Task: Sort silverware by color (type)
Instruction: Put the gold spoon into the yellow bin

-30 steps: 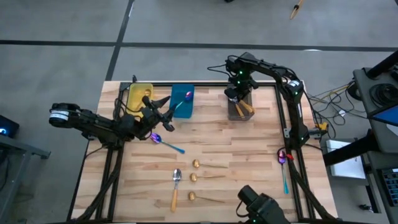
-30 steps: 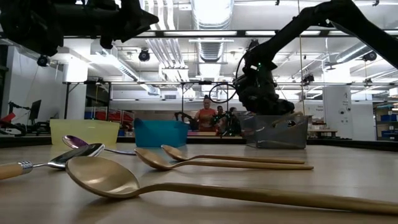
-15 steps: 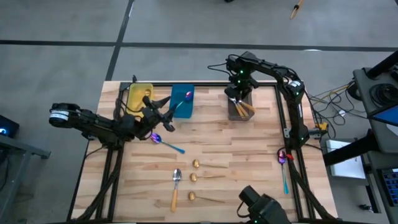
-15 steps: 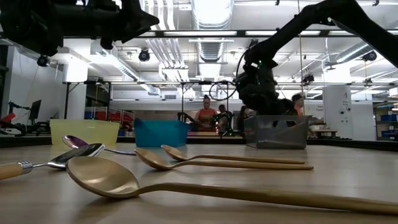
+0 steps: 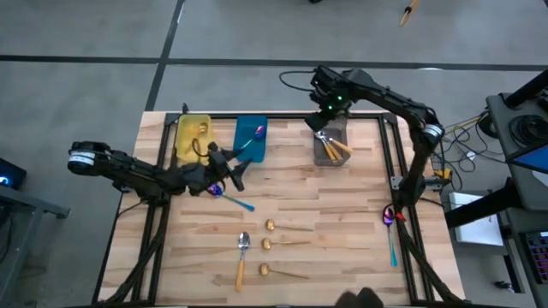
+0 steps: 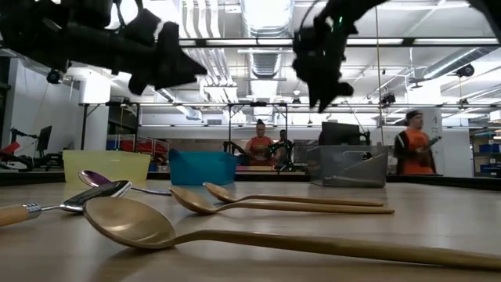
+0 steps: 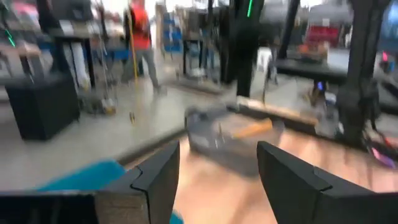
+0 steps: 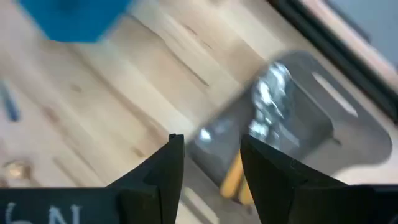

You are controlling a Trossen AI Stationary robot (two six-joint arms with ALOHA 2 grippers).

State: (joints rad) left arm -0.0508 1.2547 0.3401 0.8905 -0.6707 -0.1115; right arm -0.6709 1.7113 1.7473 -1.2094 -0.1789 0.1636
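Gold spoons (image 5: 282, 249) lengthwise left-right; bowls left

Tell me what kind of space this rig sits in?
Probably a robotics lab or industrial workshop. Behind the wooden table the low view shows exposed ceiling ducts and strip lighting, people standing among equipment, and a plain grey concrete floor in the high view.

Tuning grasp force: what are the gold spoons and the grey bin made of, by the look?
Gold spoons: likely metal with a satin gold finish; soft highlights along bowl and thin handle.
Grey bin: probably plastic, though painted metal is possible; matte, dull sheen, with cut-out slots in its wall.
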